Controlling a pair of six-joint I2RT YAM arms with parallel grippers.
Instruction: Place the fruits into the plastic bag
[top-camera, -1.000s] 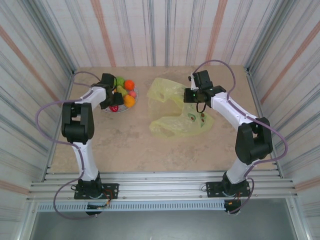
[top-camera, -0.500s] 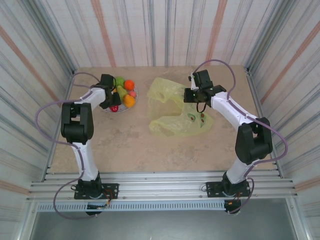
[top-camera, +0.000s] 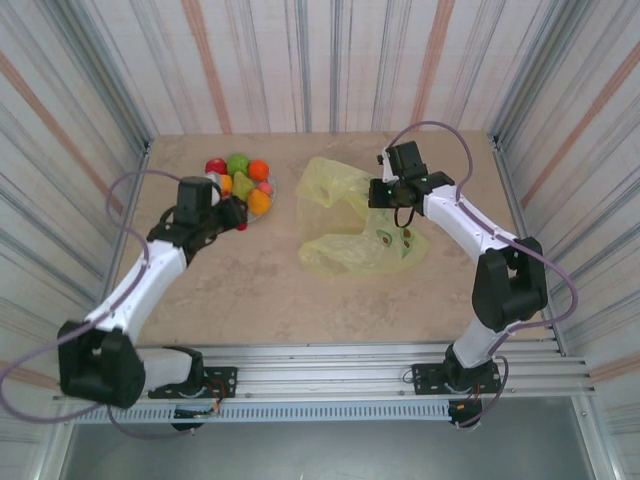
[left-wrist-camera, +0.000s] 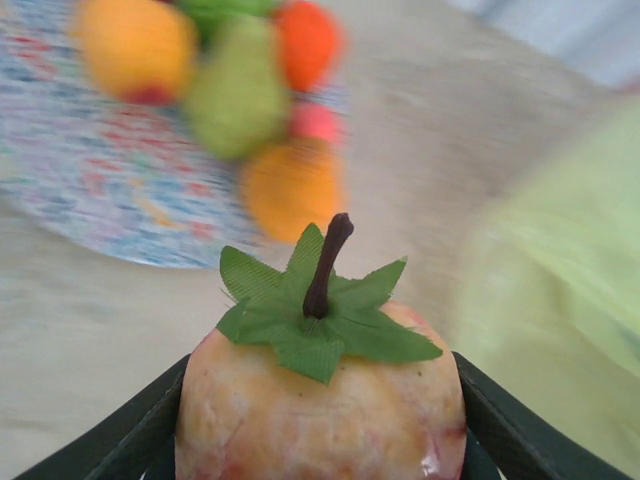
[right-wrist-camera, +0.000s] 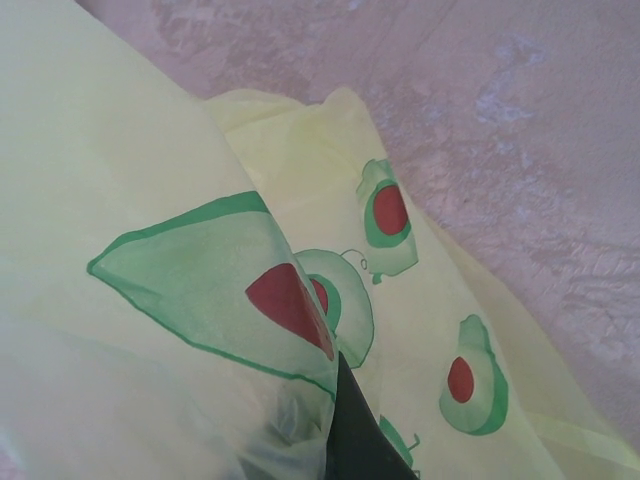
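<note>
Fruit (left-wrist-camera: 320, 410) grasped by left hand (top-camera: 232, 212), now off plate (left-wrist-camera: 90, 170), right hand (top-camera: 385, 192) pinching bag (top-camera: 350, 245)

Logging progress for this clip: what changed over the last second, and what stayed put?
The left gripper closed on a leafy-stemmed fruit and pulled back toward the near edge of the plate. The right gripper kept its pinch on the plastic bag; the bag and remaining fruits stayed put.
</note>
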